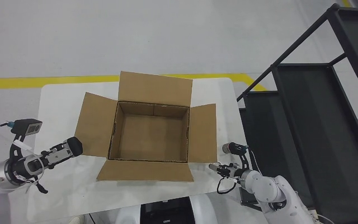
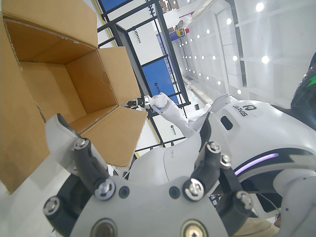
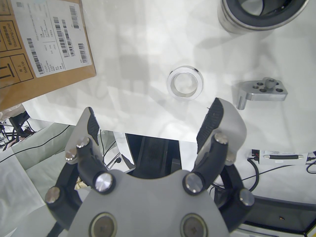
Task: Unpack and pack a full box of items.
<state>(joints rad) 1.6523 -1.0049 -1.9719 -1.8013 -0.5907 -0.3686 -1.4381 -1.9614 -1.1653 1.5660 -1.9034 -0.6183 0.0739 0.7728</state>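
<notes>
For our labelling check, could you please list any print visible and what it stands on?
White shipping label on a flap of the brown cardboard box: barcodes and fine print, too small to read.
Black-outlined handling marks beside it: partly cut off.
Silver metal ring: no print.

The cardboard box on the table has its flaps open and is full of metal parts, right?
Not quite. The cardboard box on the table has its flaps open, but it is empty, not full of metal parts. The top view shows its bare floor.

Factory hall: yellow floor line, black steel rack beyond the right gripper, high white ceiling with lamp rows, blue panels.
</notes>
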